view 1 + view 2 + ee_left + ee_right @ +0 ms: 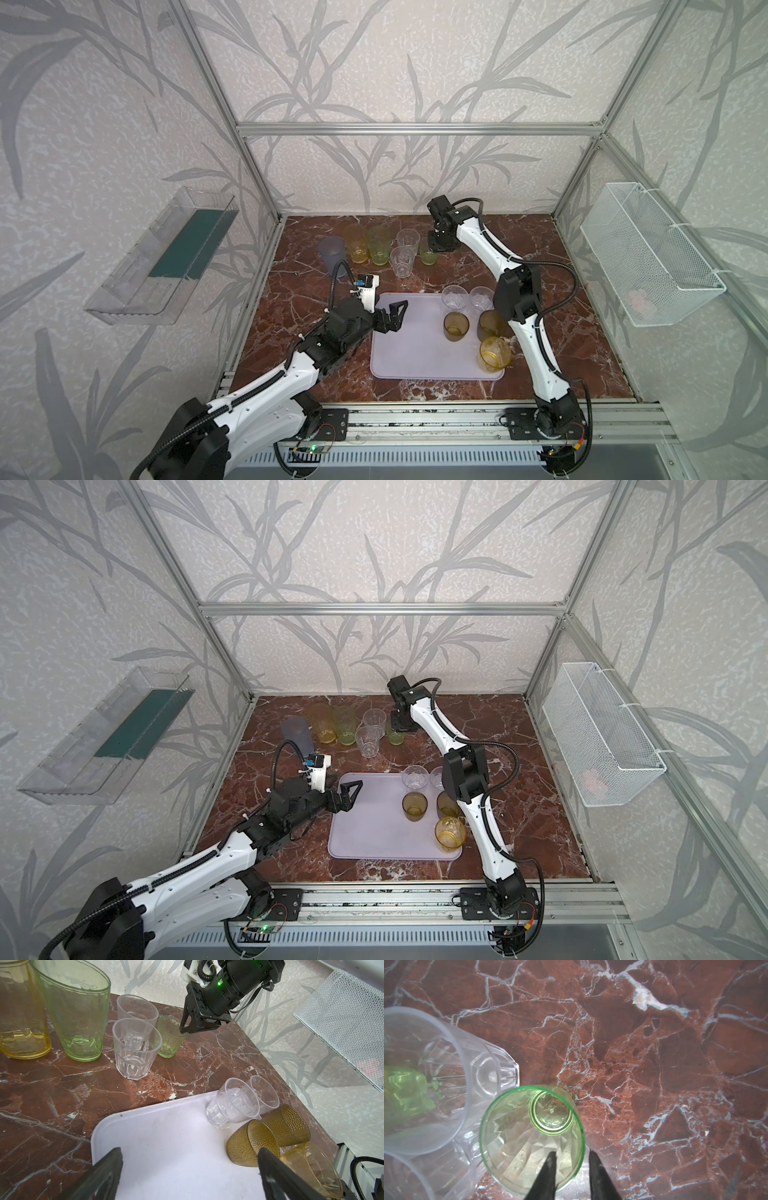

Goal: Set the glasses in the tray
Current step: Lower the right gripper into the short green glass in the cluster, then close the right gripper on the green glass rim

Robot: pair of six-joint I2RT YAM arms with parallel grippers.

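We see the right claw (572, 1152) low over the small light green glass (529, 1136) at the back of the worktop (561, 332). One finger is inside its rim and one outside, a little apart and not closed on the wall. The left claw (392, 318) hangs spread wide over the left edge of the tray (411, 357), which lies front and centre. On the tray's right side stand two clear glasses (454, 297), two olive-brown glasses (456, 326) and an amber glass (494, 353). Five other glasses (379, 247) stand on the worktop beside the green one.
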